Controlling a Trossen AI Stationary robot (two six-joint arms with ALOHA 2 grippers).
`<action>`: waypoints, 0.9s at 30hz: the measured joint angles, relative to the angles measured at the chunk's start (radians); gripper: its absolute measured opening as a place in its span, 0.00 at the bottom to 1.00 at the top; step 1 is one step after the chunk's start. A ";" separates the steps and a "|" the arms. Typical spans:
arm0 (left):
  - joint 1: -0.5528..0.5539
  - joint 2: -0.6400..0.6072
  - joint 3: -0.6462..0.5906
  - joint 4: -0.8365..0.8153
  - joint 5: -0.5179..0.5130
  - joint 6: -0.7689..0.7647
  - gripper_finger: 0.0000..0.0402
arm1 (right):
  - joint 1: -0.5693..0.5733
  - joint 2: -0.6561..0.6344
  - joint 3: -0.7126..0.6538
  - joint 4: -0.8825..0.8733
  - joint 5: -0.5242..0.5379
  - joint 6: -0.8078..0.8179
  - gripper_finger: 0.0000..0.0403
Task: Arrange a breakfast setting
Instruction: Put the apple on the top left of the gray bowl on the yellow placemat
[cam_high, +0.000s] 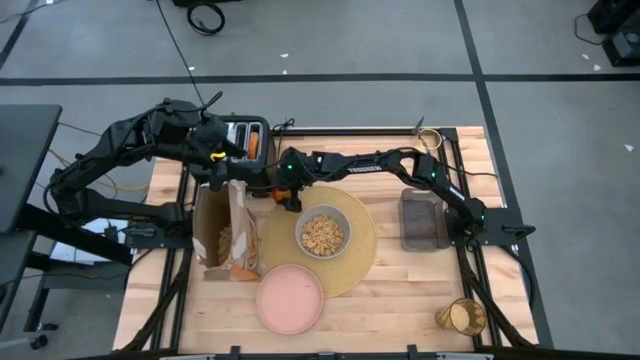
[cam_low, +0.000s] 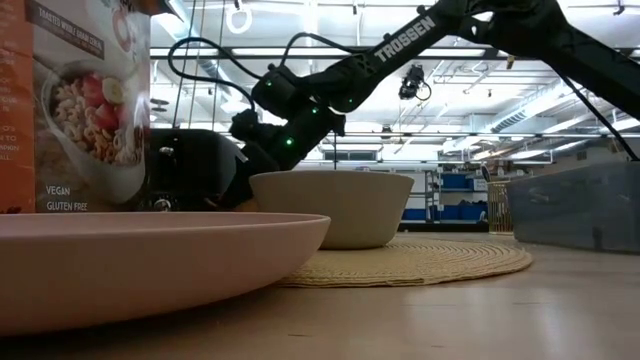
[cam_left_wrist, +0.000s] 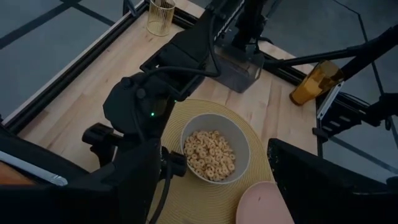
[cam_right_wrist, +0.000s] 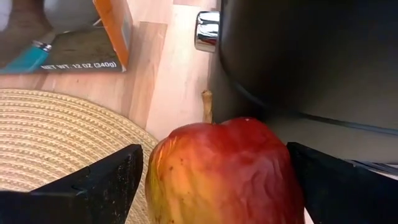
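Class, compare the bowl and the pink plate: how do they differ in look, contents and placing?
The bowl is pale grey and deep; the pink plate is shallow. The bowl holds cereal rings; the plate is bare. The bowl sits mid-placemat; the plate overlaps its edge. Both are round.

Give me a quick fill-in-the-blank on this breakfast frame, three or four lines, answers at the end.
1. The bowl on the placemat holds ____.
2. The right claw stands open around a red ____.
3. The pink plate is ____.
4. The amber tumbler stands at the table's front ____ corner, seen from above.

Answers: cereal; apple; empty; right
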 joint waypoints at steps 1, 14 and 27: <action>0.000 0.000 0.000 0.000 0.000 0.000 0.75 | 0.001 0.000 0.000 0.001 0.001 -0.001 0.96; 0.000 -0.008 0.000 0.001 -0.001 0.018 0.75 | 0.002 -0.051 -0.001 -0.041 -0.002 0.033 0.81; -0.033 -0.054 0.000 0.064 -0.001 0.030 0.75 | -0.109 -0.279 -0.479 0.737 -0.271 0.380 0.81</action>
